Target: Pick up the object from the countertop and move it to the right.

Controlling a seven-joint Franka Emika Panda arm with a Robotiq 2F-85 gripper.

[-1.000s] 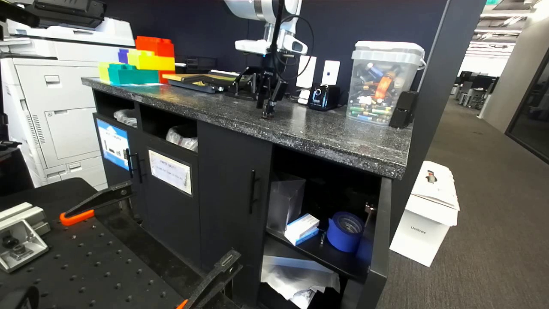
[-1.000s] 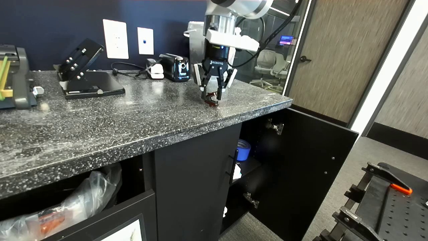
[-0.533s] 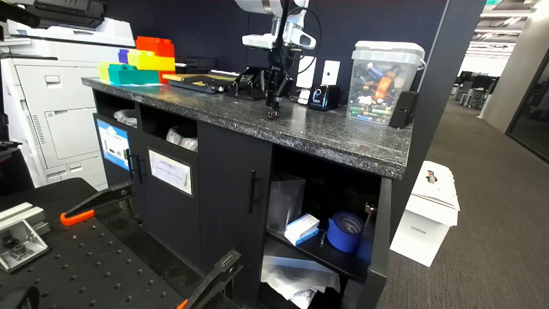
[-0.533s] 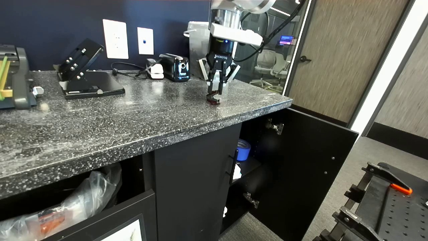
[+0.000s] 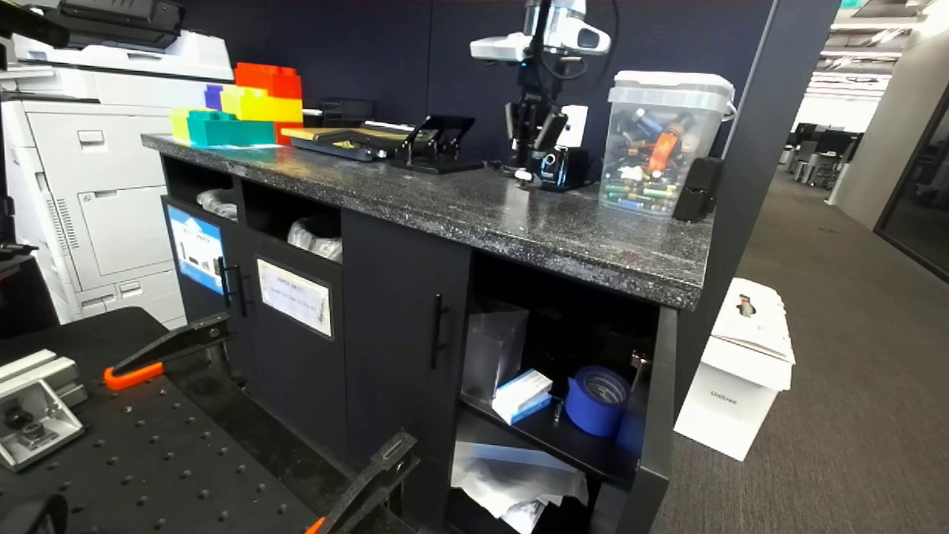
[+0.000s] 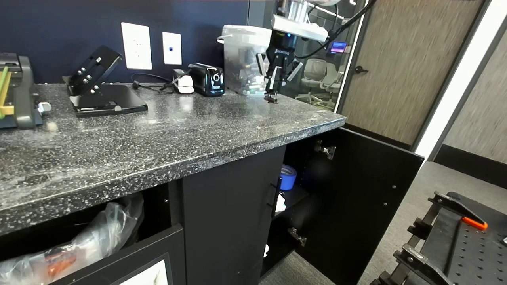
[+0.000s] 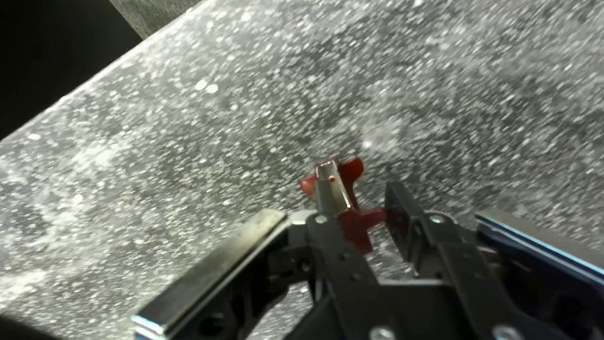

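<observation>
The object is a small dark red piece with a metal strip (image 7: 353, 228), seen in the wrist view. My gripper (image 7: 359, 198) is shut on it, with its fingers on either side and a gap spanned by the red part. The left finger hides part of the object. In an exterior view the gripper (image 6: 272, 89) points down with the object (image 6: 271, 100) at its fingertips, close over the dark speckled countertop (image 6: 178, 134). I cannot tell if the object touches the surface. In an exterior view the gripper (image 5: 525, 165) stands before the wall and the object is hard to make out.
A clear tub of markers (image 5: 641, 159) stands beside the gripper, and a black device (image 6: 209, 81) with a white item (image 6: 184, 84) stands at the back. A black stand (image 6: 109, 101) is further along. A cabinet door (image 6: 356, 190) hangs open below the counter's end.
My gripper has carried the object across the countertop, away from the front edge and towards the tub, moving right in both exterior views. The gripper stays shut on it.
</observation>
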